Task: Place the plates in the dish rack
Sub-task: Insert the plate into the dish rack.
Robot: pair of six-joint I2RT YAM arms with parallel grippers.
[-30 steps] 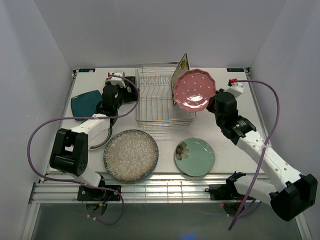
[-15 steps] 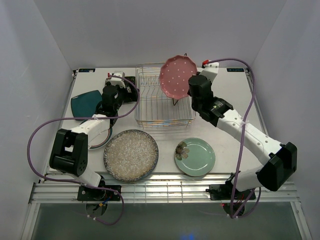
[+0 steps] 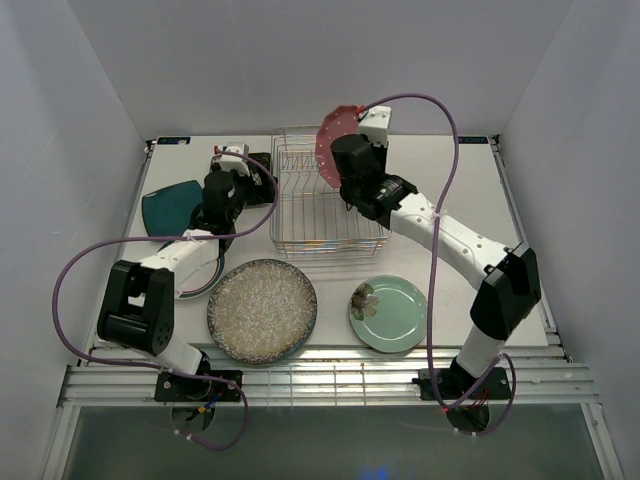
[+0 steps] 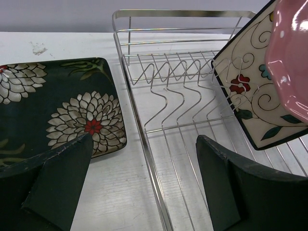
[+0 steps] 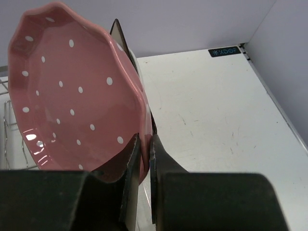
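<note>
My right gripper [image 5: 144,144] is shut on the rim of the pink dotted plate [image 5: 72,91]. It holds the plate nearly on edge above the back of the silver wire dish rack [image 3: 325,215]. In the top view my right gripper hides much of the rack's right part. The cream floral square plate [image 4: 252,96] leans upright in the rack's right part, next to the pink plate [image 4: 291,53]. My left gripper [image 4: 144,178] is open and empty, low over the rack's left rail. The black floral square plate [image 4: 72,113] lies flat just left of the rack.
The grey speckled plate [image 3: 262,310] and the mint green floral plate [image 3: 390,313] lie flat in front of the rack. The teal plate [image 3: 170,205] lies at the left. A white teal-rimmed plate [image 3: 203,279] shows partly under my left arm. White walls enclose the table.
My right arm has swung the pink plate left and back, from the rack's right side to over its rear, turning it nearly edge-on. My left arm has not moved.
</note>
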